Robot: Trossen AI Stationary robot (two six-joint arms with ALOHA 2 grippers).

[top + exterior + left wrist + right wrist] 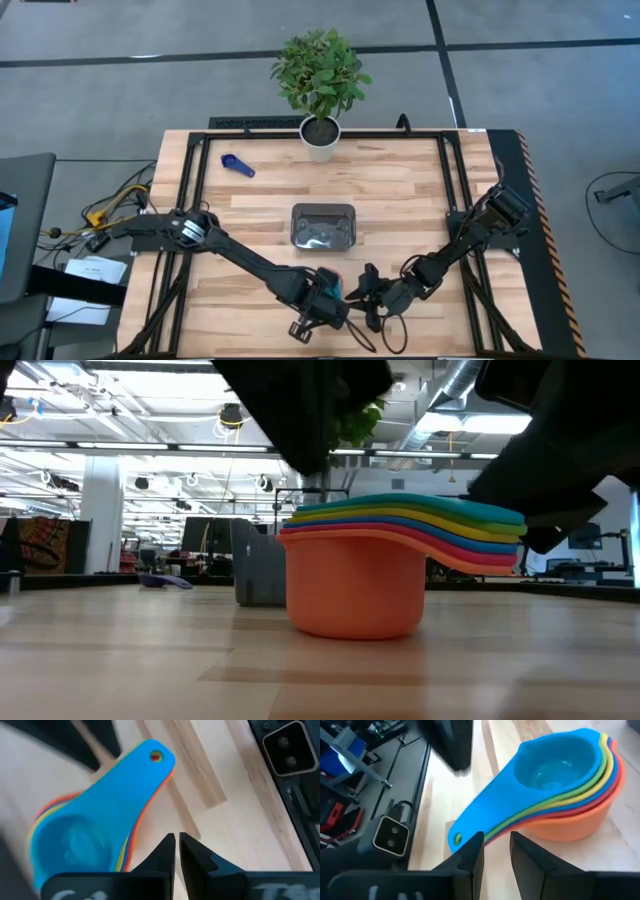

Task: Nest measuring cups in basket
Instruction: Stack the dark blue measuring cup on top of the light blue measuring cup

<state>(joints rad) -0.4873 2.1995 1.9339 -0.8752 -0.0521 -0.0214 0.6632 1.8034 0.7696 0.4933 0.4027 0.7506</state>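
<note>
Item: measuring cups point(560, 790), nested stack, near worktop point(420, 190) edge, short of basket point(322, 225). Judged light, stiff, slick plastic; grip the handles. Left gripper point(177, 847) jaws nearly shut, empty; right gripper point(495, 845) jaws part-open, empty.

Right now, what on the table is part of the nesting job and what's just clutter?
Job:
- stacked measuring cups, near table edge
- basket, table centre
- loose dark blue scoop, far left

Lying about:
- potted plant, far edge
- cables off table's left

Smooth plastic measuring cups point(560, 790) on pale matt wood table point(400, 200)
</note>
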